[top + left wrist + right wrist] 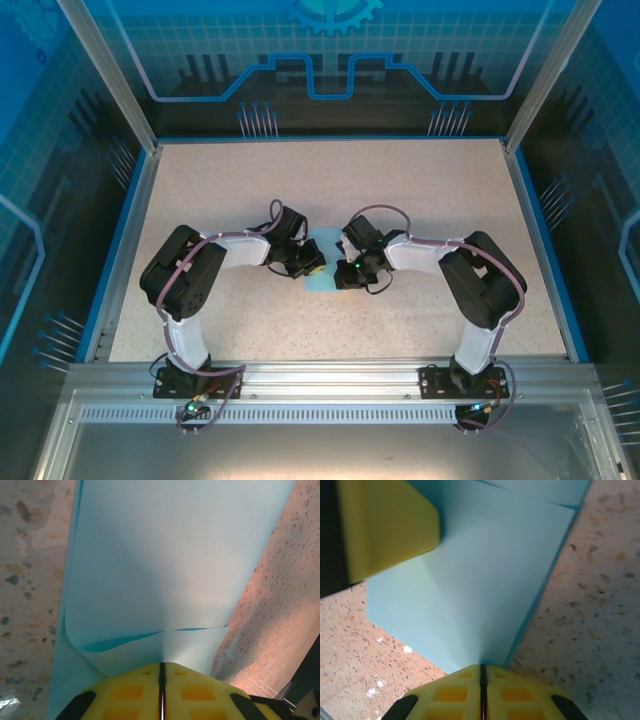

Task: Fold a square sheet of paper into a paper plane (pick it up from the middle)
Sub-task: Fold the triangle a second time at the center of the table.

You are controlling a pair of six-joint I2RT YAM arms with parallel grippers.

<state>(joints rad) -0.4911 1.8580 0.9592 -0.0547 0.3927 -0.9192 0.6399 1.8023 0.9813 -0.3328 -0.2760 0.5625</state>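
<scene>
The square sheet of paper (322,281) is pale blue and lies folded on the table between the two arms. My left gripper (305,266) is slightly open, its yellow fingertips (150,672) resting on a folded flap whose edge curls up slightly. The paper (170,560) spreads away ahead of them. My right gripper (346,273) is shut, its tips (470,676) touching the near corner of the sheet (480,580). I cannot tell whether either pair of jaws pinches paper. In the right wrist view one yellow finger of the left gripper (385,525) sits on the paper at top left.
The speckled beige table (420,200) is walled by blue rails at left, right and back. A metal frame rail (320,375) crosses the near edge, with both arm bases bolted to it.
</scene>
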